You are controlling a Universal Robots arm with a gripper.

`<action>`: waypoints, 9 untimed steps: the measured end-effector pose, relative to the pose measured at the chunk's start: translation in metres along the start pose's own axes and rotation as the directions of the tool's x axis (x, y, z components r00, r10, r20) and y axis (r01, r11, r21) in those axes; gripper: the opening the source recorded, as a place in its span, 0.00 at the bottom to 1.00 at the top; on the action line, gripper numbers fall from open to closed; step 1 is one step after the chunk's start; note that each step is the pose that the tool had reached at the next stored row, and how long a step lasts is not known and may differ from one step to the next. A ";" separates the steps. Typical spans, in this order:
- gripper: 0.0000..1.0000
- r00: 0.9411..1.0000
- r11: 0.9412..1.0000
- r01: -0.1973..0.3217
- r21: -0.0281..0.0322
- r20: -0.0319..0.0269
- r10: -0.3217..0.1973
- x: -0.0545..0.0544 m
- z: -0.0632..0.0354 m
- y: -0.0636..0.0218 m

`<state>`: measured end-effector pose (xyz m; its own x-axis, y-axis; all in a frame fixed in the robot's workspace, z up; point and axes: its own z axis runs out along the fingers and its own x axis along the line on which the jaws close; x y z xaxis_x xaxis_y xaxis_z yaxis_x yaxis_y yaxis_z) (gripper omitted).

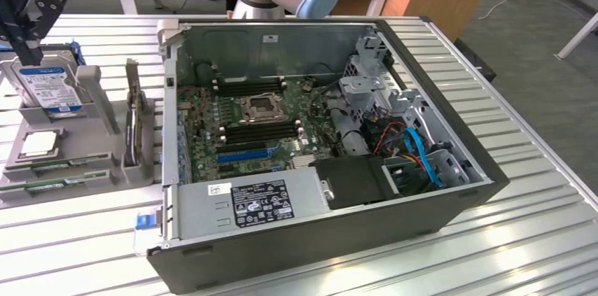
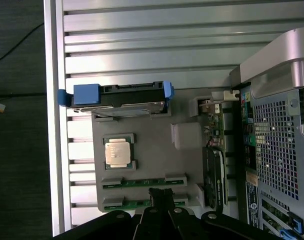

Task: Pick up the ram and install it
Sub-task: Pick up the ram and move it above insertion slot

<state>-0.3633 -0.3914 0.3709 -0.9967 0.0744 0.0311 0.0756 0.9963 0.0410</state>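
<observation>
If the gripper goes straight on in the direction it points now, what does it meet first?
Probably the ram in the grey holder, just beyond the tips of the shut gripper; depth is unclear.

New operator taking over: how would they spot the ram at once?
On the exterior view's left of the open computer case sits a grey holder. Past its upright hard drive and square silver processor chip, two ram sticks stand edge-up in slots. Unlike those, they are long, thin and green.
</observation>
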 end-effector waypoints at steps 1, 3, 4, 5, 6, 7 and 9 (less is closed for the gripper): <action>0.10 1.000 1.000 0.000 0.000 0.000 0.000 0.000 0.0000 0.0000; 0.10 1.000 1.000 0.000 0.000 0.000 0.000 0.000 0.0000 0.0000; 0.10 1.000 1.000 0.001 0.000 0.000 -0.001 0.000 0.0000 0.0000; 0.10 1.000 1.000 0.004 0.000 0.000 -0.004 0.000 0.0000 0.0000; 0.10 1.000 1.000 0.010 0.000 0.000 -0.010 0.000 0.0000 0.0000; 0.10 1.000 1.000 0.018 0.001 -0.001 -0.018 0.000 0.0000 0.0000; 0.10 0.999 0.999 0.041 0.001 -0.002 -0.041 0.000 0.0001 0.0000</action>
<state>-0.3633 -0.3915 0.3708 -0.9990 0.0335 0.0310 0.0348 0.9986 0.0410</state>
